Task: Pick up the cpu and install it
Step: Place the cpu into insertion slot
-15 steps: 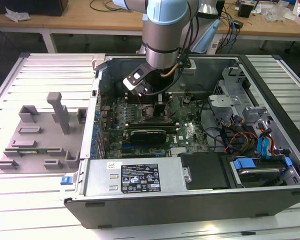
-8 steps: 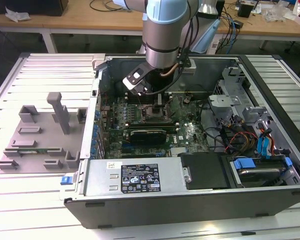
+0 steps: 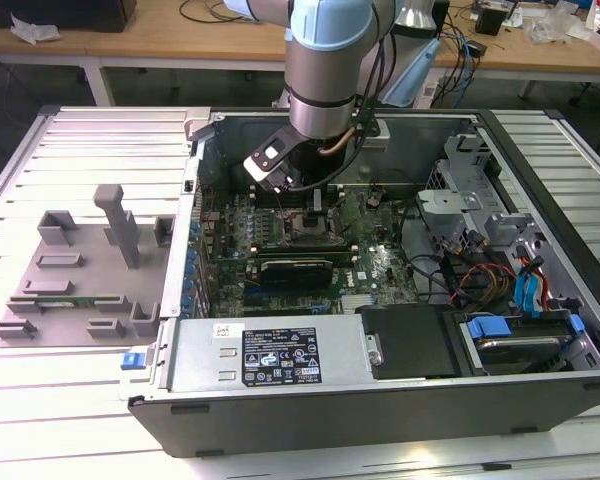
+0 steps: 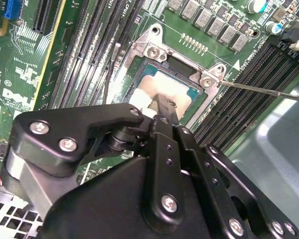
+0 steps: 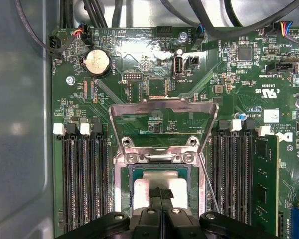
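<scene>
fingers: on the black gripper (image 5: 161,193), the two black fingers (image 5: 155,195) are seen pressed together with nothing clamped between them; the tips are placed on the middle of the chip's top, and actual contact cannot be confirmed
cpu: the small flat square cpu with a shiny silver-grey metal top (image 5: 142,194) is seated flat inside the socket, directly under the fingertips; it is also seen in the second wrist view (image 4: 162,85)
socket: the dark square socket frame with metal edges (image 5: 123,191) is wrapped around the cpu on all sides
load plate: the silver metal hinged plate (image 5: 164,105) is swung up and open, just beyond the cpu
lever: the thin metal rod (image 5: 209,185) is raised beside the socket
memory: black slot rows (image 5: 84,184) are laid on both sides of the socket; one green memory stick (image 5: 266,184) is fitted
board: the green motherboard (image 3: 380,265) is mounted in the open dark grey tower case (image 3: 380,410), which is laid on its side
arm: the grey-and-blue arm (image 3: 325,70) is lowered into the case from above
holder: the grey plastic moulded holder with upright blocks (image 3: 80,270) is set well apart, at the exterior view's left
bench: the pale ribbed metal bench (image 3: 60,420) is found under the case and holder
</scene>
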### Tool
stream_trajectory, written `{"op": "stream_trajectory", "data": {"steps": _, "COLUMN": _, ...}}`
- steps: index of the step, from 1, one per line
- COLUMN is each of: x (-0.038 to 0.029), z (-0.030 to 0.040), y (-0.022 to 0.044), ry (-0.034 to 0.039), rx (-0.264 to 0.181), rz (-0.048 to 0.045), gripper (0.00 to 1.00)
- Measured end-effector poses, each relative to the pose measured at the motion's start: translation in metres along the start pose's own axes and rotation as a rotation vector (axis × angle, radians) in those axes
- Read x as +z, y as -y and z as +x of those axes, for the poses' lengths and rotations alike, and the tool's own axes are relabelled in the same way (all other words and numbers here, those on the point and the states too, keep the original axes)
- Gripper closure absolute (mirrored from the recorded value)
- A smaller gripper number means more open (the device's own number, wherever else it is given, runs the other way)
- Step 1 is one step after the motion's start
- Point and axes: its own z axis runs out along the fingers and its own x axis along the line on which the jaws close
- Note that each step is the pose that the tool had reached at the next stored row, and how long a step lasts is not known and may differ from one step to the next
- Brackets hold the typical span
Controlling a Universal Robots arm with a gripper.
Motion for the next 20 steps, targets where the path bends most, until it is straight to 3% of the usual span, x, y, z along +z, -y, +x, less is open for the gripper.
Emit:
{"op": "stream_trajectory", "data": {"steps": 2, "x": 0.0005, "z": -0.0001, "y": 0.0000, "ry": 0.0004, "rx": 0.000, "rz": 0.0002, "gripper": 0.89}}
{"op": "stream_trajectory", "data": {"steps": 5, "x": 0.0007, "z": 0.0000, "y": 0.0000, "ry": -0.0135, "rx": 0.000, "rz": 0.0002, "gripper": 0.89}}
{"op": "stream_trajectory", "data": {"steps": 15, "x": -0.0003, "z": 0.0002, "y": -0.0001, "ry": -0.0174, "rx": 0.000, "rz": -0.0006, "gripper": 0.89}}
{"op": "stream_trajectory", "data": {"steps": 17, "x": -0.0067, "z": 0.0001, "y": 0.0000, "ry": -0.0160, "rx": 0.000, "rz": 0.0001, "gripper": 0.89}}
{"op": "stream_trajectory", "data": {"steps": 20, "x": -0.0235, "z": 0.0001, "y": -0.0001, "ry": -0.0155, "rx": 0.000, "rz": 0.0002, "gripper": 0.89}}
